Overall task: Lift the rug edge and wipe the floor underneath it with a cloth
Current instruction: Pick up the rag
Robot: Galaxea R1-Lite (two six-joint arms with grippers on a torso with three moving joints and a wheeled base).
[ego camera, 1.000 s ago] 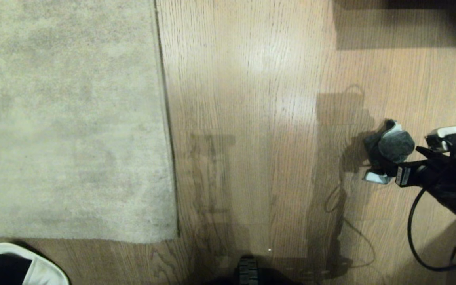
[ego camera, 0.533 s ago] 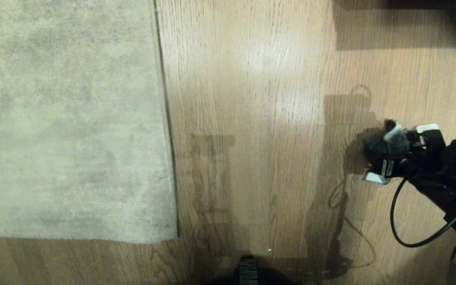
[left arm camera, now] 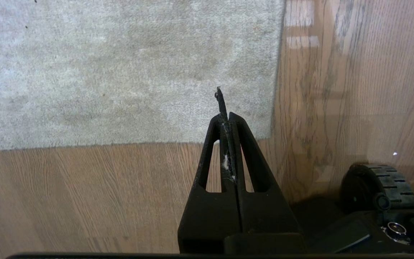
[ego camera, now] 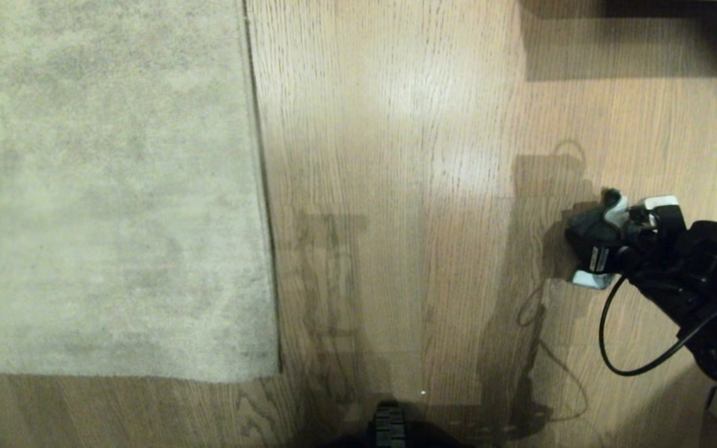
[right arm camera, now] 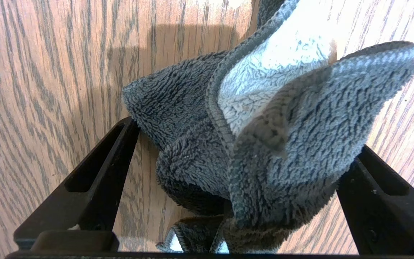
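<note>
1. Low over the floor (ego camera: 396, 155), my right pincer (right arm camera: 228, 151) stands spread wide around the cloth (right arm camera: 257, 144), one finger on each side of the crumpled grey rag; I cannot tell whether the fingers press it.
2. Seen from my head, the cloth (ego camera: 592, 227) sits bunched at the tip of my right pincer (ego camera: 595, 249) on bare wood planks, well apart from the rug.
3. Flat on the floor, the rug edge (ego camera: 265, 249) runs straight down to a corner near my base, nothing lifting it.
4. Meanwhile my left pincer (left arm camera: 226, 118) is clenched with nothing in it, hanging above the rug corner (left arm camera: 268, 133), beside my wheel (left arm camera: 383, 183).
</note>
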